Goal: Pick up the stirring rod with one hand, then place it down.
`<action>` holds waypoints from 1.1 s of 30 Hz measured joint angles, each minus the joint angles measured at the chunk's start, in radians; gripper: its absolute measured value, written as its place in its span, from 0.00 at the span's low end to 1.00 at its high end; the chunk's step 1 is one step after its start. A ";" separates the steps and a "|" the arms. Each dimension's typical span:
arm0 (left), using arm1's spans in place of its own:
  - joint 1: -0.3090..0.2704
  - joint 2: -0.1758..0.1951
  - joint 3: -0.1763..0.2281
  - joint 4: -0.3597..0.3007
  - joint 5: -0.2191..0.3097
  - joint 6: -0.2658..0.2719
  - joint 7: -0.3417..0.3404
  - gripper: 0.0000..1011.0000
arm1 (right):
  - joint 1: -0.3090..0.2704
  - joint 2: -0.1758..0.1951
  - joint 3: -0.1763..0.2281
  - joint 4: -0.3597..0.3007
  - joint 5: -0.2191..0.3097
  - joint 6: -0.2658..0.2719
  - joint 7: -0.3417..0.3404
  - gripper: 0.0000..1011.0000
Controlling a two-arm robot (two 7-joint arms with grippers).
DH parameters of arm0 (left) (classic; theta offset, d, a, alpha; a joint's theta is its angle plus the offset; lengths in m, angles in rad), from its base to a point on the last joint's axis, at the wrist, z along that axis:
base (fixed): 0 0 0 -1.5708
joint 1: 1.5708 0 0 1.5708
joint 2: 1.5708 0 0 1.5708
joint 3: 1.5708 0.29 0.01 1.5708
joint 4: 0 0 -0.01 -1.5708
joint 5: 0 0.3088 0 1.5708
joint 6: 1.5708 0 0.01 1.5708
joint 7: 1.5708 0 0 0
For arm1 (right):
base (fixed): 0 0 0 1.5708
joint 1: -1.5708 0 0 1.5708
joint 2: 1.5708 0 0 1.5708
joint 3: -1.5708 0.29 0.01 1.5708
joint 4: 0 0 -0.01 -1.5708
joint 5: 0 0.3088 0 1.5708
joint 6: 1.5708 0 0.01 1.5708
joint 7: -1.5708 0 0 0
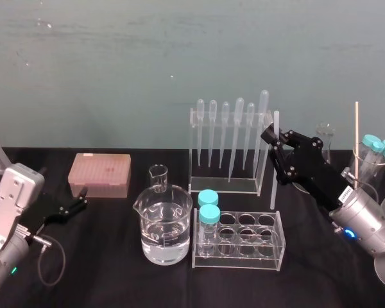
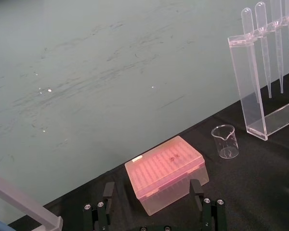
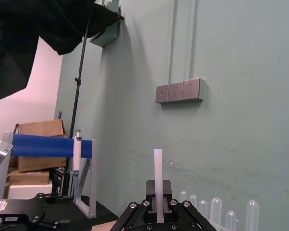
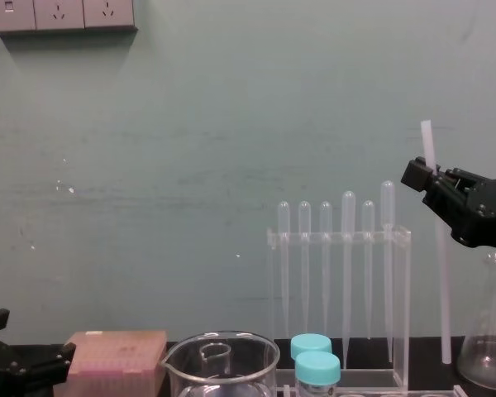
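The chest view shows the stirring rod (image 4: 440, 273) full length: it stands nearly upright just right of the pipette rack (image 1: 223, 185), and its top is higher than the pipette bulbs. Its lower end comes down near the black surface (image 1: 102, 269) beside the rack's right wall; I cannot tell whether it touches. The head view puts that lower end behind the test tube rack (image 1: 269, 247), between the pipette rack and a conical flask (image 4: 489, 347). The right wrist view shows only the rod's upper stub rising from between the fingers, with wall sockets (image 3: 178, 90) behind it.

The rod's room is tight at the left, against the pipette rack, and the flask stands near on its right. Above it the space is open. The front left of the surface is bare black cloth, in front of a water-filled beaker (image 1: 167, 212).

The right pincer (image 1: 275, 140) is clamped narrow on the stirring rod in its upper part, leaving a short length above the fingers and a long one hanging below.

The left pincer (image 2: 151, 185) sits low at the left of the surface with its fingers spread wide and nothing between them. It faces a pink tip box (image 1: 99, 174), and a small beaker (image 2: 225, 141) stands farther on.
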 joint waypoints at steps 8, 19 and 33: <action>0.000 0.000 0.000 0.000 0.000 0.000 0.000 0.99 | 0.000 0.000 -0.001 0.000 0.000 -0.001 0.000 0.07; 0.000 0.000 0.000 0.000 0.000 0.000 0.000 0.99 | 0.000 0.000 -0.001 0.000 0.001 -0.001 0.000 0.07; 0.000 0.000 0.000 0.000 0.000 0.000 0.000 0.99 | 0.000 0.000 -0.001 0.000 0.001 -0.001 0.000 0.07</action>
